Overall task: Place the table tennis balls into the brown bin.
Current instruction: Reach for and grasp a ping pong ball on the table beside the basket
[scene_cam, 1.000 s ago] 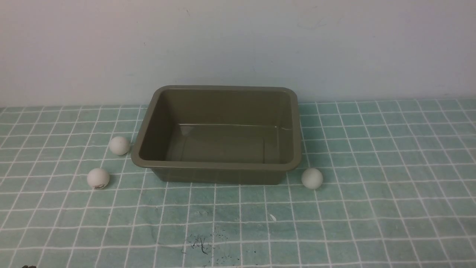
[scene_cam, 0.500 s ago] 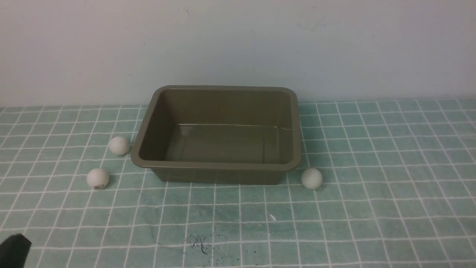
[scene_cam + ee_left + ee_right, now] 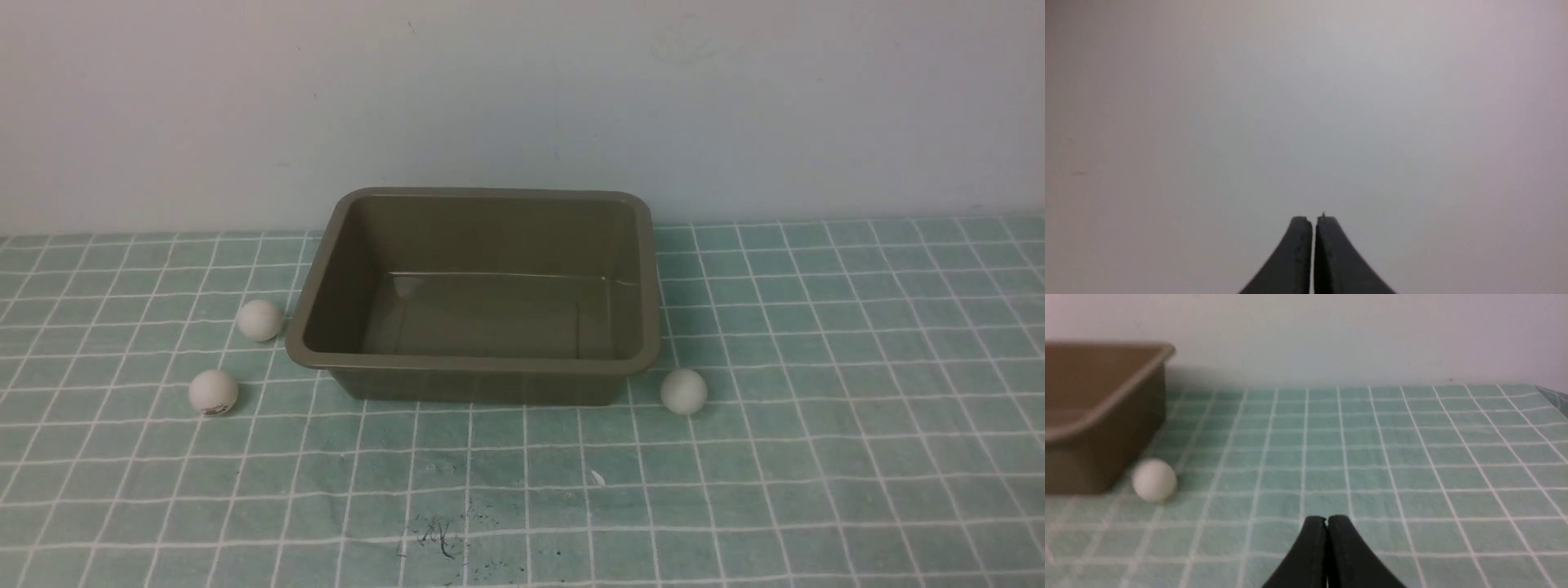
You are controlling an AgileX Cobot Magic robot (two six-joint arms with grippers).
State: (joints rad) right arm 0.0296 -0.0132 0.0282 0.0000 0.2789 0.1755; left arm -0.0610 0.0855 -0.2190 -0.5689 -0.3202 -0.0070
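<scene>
The brown bin [image 3: 645, 278] stands empty at the back middle of the cloth. Two table tennis balls lie left of it: one [image 3: 260, 319] close to its rim, and one with dark lettering [image 3: 213, 392] nearer the front. A third ball [image 3: 683, 391] rests by the bin's front right corner and shows as ball [image 3: 1154, 480] beside the bin [image 3: 1106, 416] in the right wrist view. My right gripper [image 3: 1327, 519] is shut, held above the cloth, well short of that ball. My left gripper [image 3: 1313, 219] is shut and faces only blank wall. Neither gripper shows in the front view.
A green cloth with a white grid [image 3: 816, 457] covers the table. A pale wall [image 3: 522, 98] rises right behind the bin. Dark scuff marks [image 3: 441, 535] sit near the cloth's front edge. The cloth's right edge [image 3: 1553, 396] shows in the right wrist view.
A dark part of the left arm that showed at the front view's lower left corner half a second ago has gone out of view. Balls and bin have barely shifted.
</scene>
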